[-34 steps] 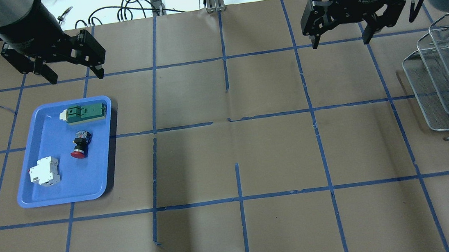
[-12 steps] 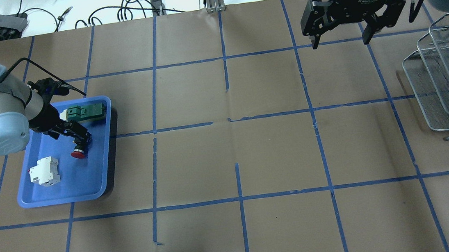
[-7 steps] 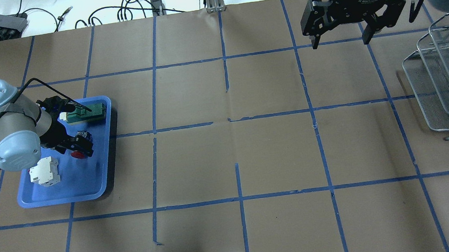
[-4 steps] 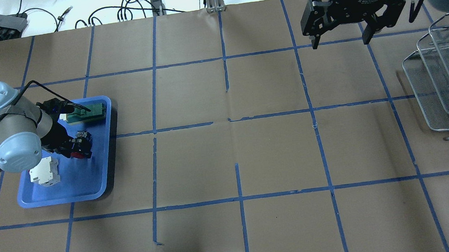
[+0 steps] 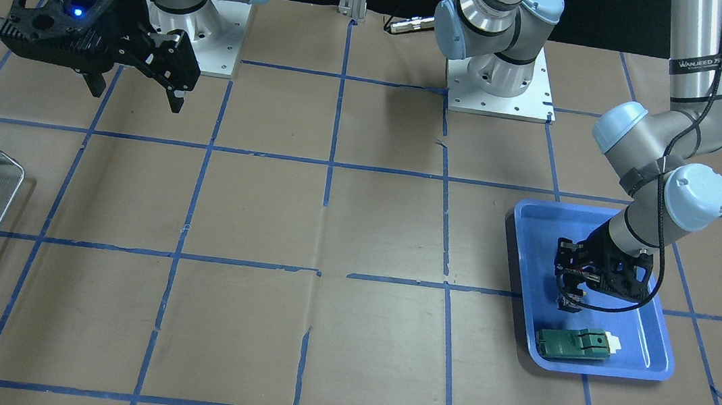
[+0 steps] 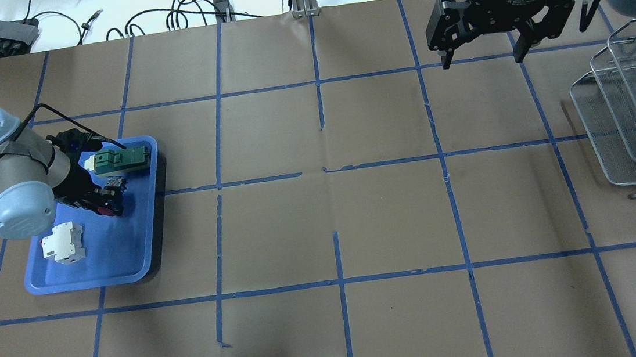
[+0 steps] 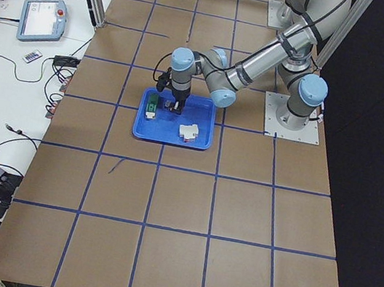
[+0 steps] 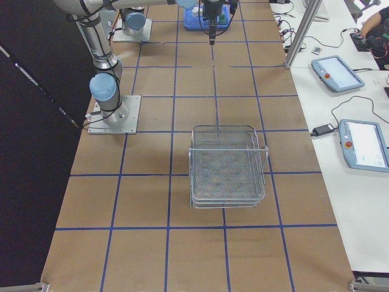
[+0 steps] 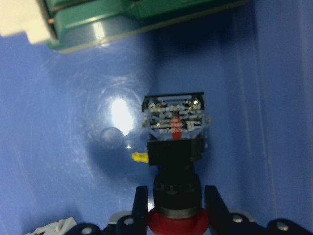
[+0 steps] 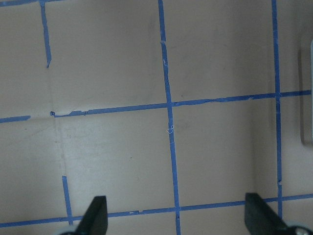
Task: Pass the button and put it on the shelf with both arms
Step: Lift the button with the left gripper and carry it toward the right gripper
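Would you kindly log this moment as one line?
left gripper: shut on red-capped black push button over blue plastic tray | right gripper: open

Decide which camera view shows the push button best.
Left wrist-mounted: the button is large and central, red cap between the fingers of the left claw, contact block clear. Overhead it is small, half hidden by the claw; front-facing shows only a dark bit under the claw; side views, almost nothing; right wrist, none.

A robotics lab: robot arms (image 5: 695, 43) bolted to a tape-gridded table (image 6: 392, 218), teach pendants (image 8: 363, 144) alongside.
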You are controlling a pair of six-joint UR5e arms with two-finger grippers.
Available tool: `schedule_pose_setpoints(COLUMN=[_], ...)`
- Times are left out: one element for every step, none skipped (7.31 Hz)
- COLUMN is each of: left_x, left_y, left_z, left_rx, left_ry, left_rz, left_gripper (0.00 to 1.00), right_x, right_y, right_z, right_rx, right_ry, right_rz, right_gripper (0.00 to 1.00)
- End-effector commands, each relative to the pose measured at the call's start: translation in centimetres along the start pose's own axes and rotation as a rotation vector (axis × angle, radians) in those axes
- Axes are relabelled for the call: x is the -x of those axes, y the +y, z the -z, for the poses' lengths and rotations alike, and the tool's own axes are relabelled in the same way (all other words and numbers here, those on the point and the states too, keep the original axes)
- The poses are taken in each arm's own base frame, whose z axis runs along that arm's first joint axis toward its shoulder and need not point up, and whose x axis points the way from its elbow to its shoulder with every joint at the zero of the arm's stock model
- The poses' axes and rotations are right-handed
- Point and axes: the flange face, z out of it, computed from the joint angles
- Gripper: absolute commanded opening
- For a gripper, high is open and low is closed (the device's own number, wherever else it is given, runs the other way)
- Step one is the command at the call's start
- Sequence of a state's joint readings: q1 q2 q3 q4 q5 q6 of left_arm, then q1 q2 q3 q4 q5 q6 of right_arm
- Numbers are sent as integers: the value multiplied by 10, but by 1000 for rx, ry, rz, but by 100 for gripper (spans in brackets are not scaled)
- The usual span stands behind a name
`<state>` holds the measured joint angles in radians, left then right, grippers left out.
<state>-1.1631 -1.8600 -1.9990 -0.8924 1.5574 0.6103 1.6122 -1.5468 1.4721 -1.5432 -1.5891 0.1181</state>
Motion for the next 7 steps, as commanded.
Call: schedule_pose_setpoints(left_x=[-63, -93, -125, -160, -192, -226, -264], left_y=[-12, -8, -1, 4, 1, -4, -6], left_z=[54, 76, 92, 101, 104, 101, 104], left_rx=[14, 0, -10, -19, -39, -35, -18], left_ry=[67, 123, 224, 384, 564, 723, 842], left_rz=[-80, -46, -46, -56, -9, 52, 86], left_gripper=[0, 0, 0, 0, 0, 0, 0], right_x=[0, 0, 0, 0, 0, 0, 0], right_y=[0, 0, 0, 0, 0, -1, -1], right_z=[-1, -1, -1, -1, 0, 1, 1], right_rx=[1, 1, 1, 1, -2, -8, -11], right_ry=[0, 0, 0, 0, 0, -1, -1], right_rz=[0, 0, 0, 0, -2, -2, -2], right_gripper=[100, 100, 100, 100, 100, 100, 100])
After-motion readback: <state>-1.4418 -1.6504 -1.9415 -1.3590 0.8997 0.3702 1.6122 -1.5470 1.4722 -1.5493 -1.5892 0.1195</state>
